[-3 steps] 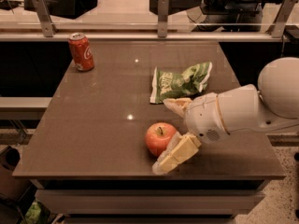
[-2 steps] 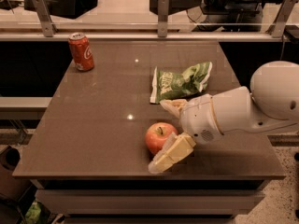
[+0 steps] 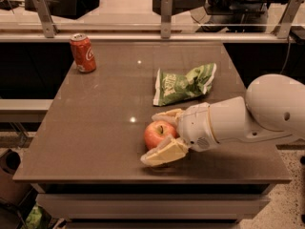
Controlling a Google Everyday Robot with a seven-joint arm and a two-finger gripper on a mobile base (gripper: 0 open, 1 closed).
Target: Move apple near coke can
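The red-orange apple (image 3: pixel 156 133) rests on the brown table (image 3: pixel 95 128) near its front edge. My gripper (image 3: pixel 150 138) reaches in from the right, with the apple between its two cream fingers. One finger (image 3: pixel 167 114) lies at the far side of the apple, the other (image 3: pixel 162 154) at its near side, both still closing on it. The red coke can (image 3: pixel 83 54) stands upright at the table's far left corner, well away from the apple and the gripper.
A green-and-white chip bag (image 3: pixel 183 84) lies flat just beyond the gripper, right of the table's middle. A rail with metal posts (image 3: pixel 166 11) runs along the table's far edge. My white arm (image 3: pixel 267 113) stretches over the table's right edge.
The gripper has moved left along the apple and its fingers have come closer together around it. The apple has shifted slightly to the left. The can and the bag have not moved.
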